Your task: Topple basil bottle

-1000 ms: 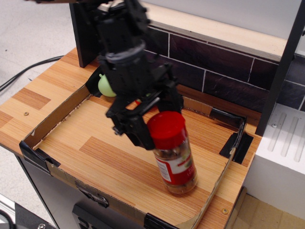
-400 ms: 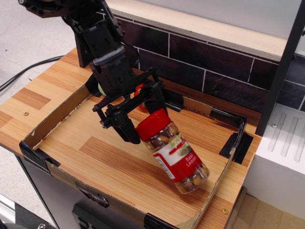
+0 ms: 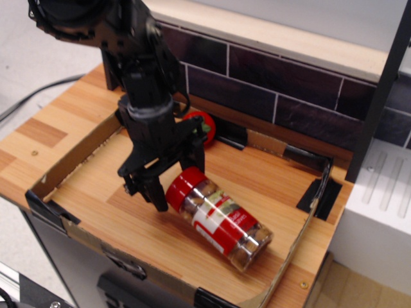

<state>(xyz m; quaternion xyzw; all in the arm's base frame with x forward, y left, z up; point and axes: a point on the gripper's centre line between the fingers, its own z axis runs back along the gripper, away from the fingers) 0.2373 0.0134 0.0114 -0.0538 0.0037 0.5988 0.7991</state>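
Basil bottle (image 3: 219,218) is flat on its side inside the one cardboard tray (image 3: 56,168), red lid pointing to the desk's left edge, base toward the front right corner. One gripper (image 3: 175,183) straddles the lid, jaws spread. One red toy tomato (image 3: 200,122) sits by the back edge.

The counter (image 3: 58,122) has a striped wood-grain surface in light and mid-brown tones. A low cardboard border (image 3: 70,157), fixed at its corners with black tape (image 3: 319,192), encloses a rectangular area on top. Behind it runs a backsplash of dark, glossy rectangular tiles (image 3: 270,96) with pale grout lines, capped by a light wooden ledge (image 3: 289,38). A black upright post (image 3: 379,96) stands at the right. Beside it sits a white ribbed unit (image 3: 379,205). The floor (image 3: 32,64) at left is pale grey, with a dark cable (image 3: 32,96) lying across it.
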